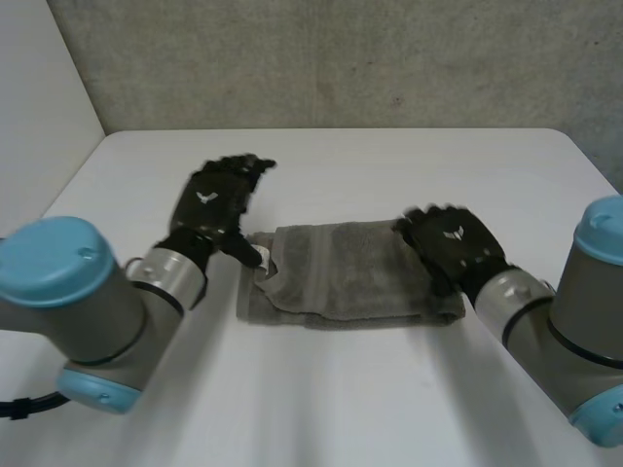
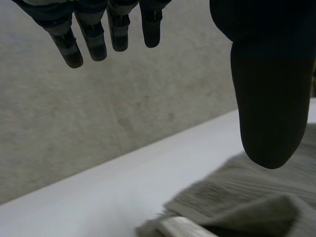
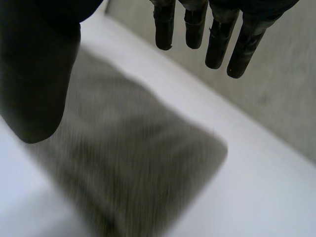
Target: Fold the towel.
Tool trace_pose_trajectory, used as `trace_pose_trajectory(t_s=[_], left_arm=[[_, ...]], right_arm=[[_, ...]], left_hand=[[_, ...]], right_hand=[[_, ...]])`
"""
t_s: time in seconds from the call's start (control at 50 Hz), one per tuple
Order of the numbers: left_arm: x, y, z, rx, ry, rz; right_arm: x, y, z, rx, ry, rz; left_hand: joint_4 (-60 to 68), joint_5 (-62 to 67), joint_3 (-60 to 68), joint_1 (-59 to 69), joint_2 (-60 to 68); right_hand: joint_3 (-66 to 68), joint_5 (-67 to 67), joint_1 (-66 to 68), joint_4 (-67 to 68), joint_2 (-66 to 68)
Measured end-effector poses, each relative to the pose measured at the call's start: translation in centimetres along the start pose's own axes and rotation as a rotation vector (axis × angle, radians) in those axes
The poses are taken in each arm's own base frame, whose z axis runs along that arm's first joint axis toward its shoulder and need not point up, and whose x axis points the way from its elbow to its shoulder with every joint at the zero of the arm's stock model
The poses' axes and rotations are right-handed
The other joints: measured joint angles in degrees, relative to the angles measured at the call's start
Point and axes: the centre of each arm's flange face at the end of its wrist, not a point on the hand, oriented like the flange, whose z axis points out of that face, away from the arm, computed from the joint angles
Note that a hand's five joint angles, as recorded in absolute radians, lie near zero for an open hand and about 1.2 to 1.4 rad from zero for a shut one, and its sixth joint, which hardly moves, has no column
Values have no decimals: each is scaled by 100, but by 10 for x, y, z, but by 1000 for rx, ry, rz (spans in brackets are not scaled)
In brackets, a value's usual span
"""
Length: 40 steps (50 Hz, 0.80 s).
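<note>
Towel [image 1: 341,277] lies folded, long axis running between left hand [image 1: 216,202] and right hand [image 1: 453,243], both loosely spread, holding nothing
</note>
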Motion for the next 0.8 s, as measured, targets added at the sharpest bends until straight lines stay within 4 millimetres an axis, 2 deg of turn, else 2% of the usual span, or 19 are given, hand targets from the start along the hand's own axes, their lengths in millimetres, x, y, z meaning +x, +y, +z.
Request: trace_pose_trajectory(t_s=[0.1, 0.16, 0.18, 0.22, 0.28, 0.36, 0.46, 0.56, 0.64, 0.66, 0.7, 0.72, 0.76, 0.8], left_arm=[[16, 20, 3, -58, 39, 62], [22, 33, 3, -93, 54, 112], [23, 34, 3, -98, 55, 120], [24, 39, 2, -112, 52, 145], [22, 40, 1, -118, 36, 162], [19, 32, 0, -102, 6, 168], [13, 8, -4, -46, -38, 166], [8, -20, -8, 26, -70, 164], [-3, -38, -12, 68, -112, 164], [-4, -39, -13, 72, -118, 164], [-10, -45, -15, 85, -142, 164], [-12, -45, -15, 87, -147, 164], [-17, -47, -16, 89, -164, 164], [-20, -47, -17, 87, -175, 164]], right_arm=[[10, 36, 5, -110, 19, -28], [13, 53, 12, -152, 25, -60], [14, 55, 13, -154, 26, -65], [16, 59, 18, -151, 38, -87], [20, 58, 24, -130, 59, -113], [25, 48, 30, -88, 91, -171], [21, 20, 38, -3, 109, -336], [-26, -20, 38, 146, 32, -526], [-81, -45, 33, 282, -74, -644], [-88, -47, 32, 295, -88, -654], [-118, -50, 29, 347, -161, -694], [-124, -50, 28, 356, -179, -702], [-151, -42, 25, 379, -265, -731], [-164, -36, 23, 386, -319, -748]], left_hand=[[0, 0, 0, 0, 0], [0, 0, 0, 0, 1], [0, 0, 0, 0, 1], [0, 0, 0, 1, 0], [0, 0, 0, 1, 1], [0, 0, 0, 0, 0], [-11, 0, -12, -18, -10], [-9, 0, -13, -18, -11], [-15, 0, -14, -18, -11], [-16, 0, -14, -19, -11], [-16, 0, -17, -19, -12], [-18, 0, -17, -19, -12], [-21, 0, -20, -19, -12], [-23, 0, -24, -19, -13]], right_hand=[[466, 552, 559, 321, 469], [2662, 2694, 2730, 2444, 2709], [3061, 3168, 3125, 2946, 3126], [4906, 4888, 4903, 4724, 4890], [6126, 6131, 5945, 6042, 5853], [6222, 6236, 6166, 6146, 5859], [6222, 6268, 6211, 6147, 5860], [6223, 6300, 6235, 6151, 5928], [6222, 6300, 6235, 6151, 6014], [6222, 6300, 6235, 6151, 6014], [6222, 6300, 6236, 6151, 6015], [6222, 6300, 6236, 6151, 6015], [6222, 6301, 6237, 6151, 6015], [6222, 6301, 6240, 6153, 6015]])
